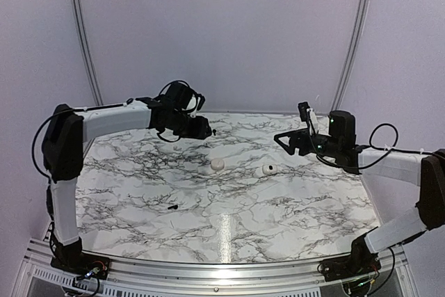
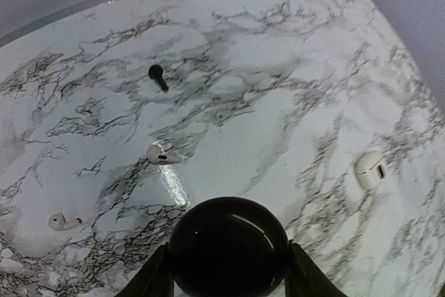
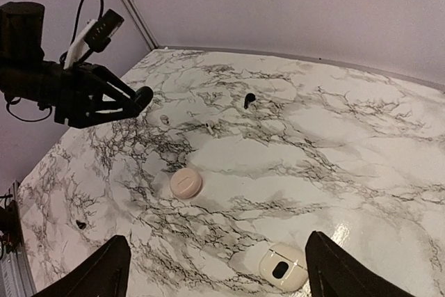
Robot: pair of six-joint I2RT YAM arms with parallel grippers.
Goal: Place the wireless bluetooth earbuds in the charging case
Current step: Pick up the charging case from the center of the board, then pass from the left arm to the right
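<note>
A white counter (image 1: 278, 220) with a grey-veined marble pattern has a ribbed aluminium rail (image 1: 208, 269) along its near edge and pale lilac walls (image 1: 222, 33) behind it. A glossy black round puck (image 2: 228, 245) is raised off the surface just left of the middle. A bright white squarish plastic piece (image 3: 283, 267) with a dark oval spot lies right of the middle. One small white stemmed earbud (image 2: 161, 156) and a second white stemmed earbud (image 2: 62, 222) lie apart on the left half.
</note>
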